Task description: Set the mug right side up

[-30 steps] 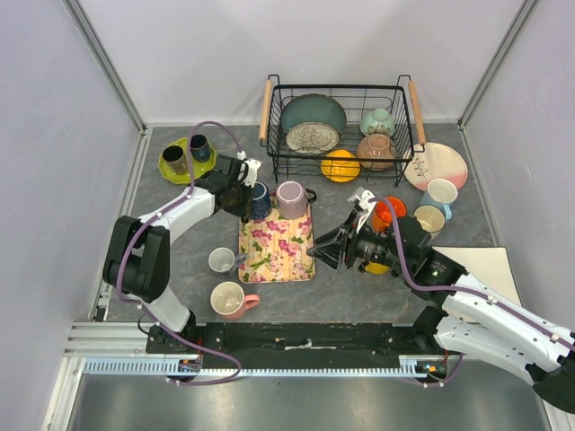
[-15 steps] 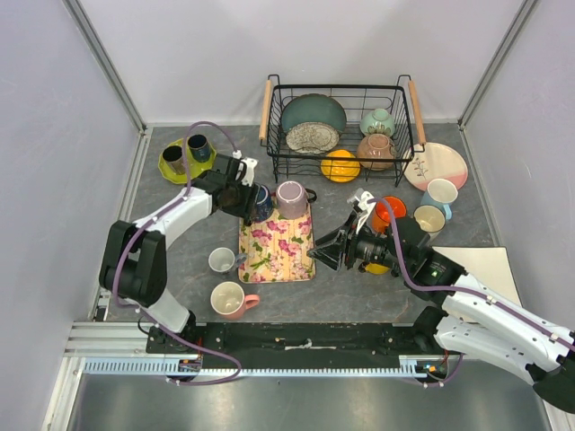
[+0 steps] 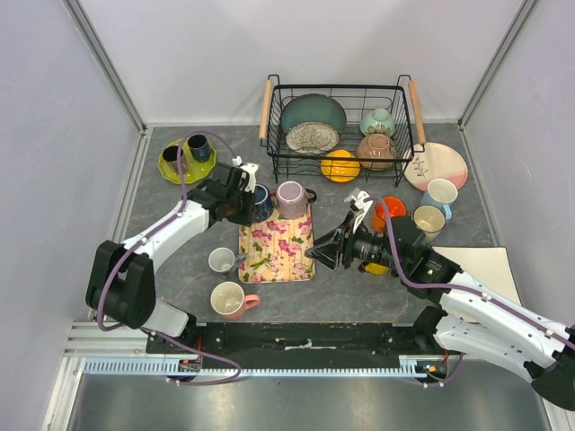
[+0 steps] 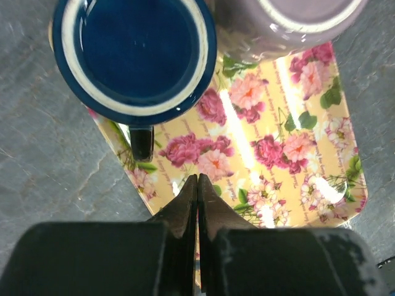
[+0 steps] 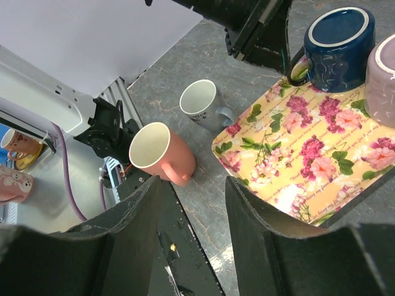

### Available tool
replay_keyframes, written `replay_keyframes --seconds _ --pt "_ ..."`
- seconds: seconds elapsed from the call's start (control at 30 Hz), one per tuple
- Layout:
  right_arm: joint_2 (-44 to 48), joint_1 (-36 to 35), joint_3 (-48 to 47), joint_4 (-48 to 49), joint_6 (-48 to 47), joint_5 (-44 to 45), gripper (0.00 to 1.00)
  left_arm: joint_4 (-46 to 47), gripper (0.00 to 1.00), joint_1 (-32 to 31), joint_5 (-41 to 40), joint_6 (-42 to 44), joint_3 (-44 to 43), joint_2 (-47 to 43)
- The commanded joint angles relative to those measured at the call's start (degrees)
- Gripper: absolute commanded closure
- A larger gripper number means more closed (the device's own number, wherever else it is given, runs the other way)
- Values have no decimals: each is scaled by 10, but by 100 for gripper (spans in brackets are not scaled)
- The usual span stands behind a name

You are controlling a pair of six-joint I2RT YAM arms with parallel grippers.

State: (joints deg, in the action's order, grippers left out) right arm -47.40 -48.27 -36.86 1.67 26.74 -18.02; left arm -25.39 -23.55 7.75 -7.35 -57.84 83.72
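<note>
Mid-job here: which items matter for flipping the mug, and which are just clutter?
Job: dark blue ceramic mug by the shut left gripper; lilac ceramic mug beside it; floral rectangular tray beneath.
Clutter: black wire dish rack; salmon-pink mug; small white mug; green plate.

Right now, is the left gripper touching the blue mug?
Apart. The left wrist view shows bare floral tray between the shut fingers of the left gripper and the handle of the blue mug.
</note>
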Motion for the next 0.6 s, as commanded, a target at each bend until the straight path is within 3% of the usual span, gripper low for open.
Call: replay_keyframes --seconds 0.0,0.33,0.57 --pt "1 -2 4 31 6 -5 47 25 98 0 14 -40 14 18" --pt "10 -1 7 16 4 4 47 39 98 7 -93 -55 -11 92" --pt "10 -2 8 9 -3 12 47 30 98 15 -122 -57 -32 114"
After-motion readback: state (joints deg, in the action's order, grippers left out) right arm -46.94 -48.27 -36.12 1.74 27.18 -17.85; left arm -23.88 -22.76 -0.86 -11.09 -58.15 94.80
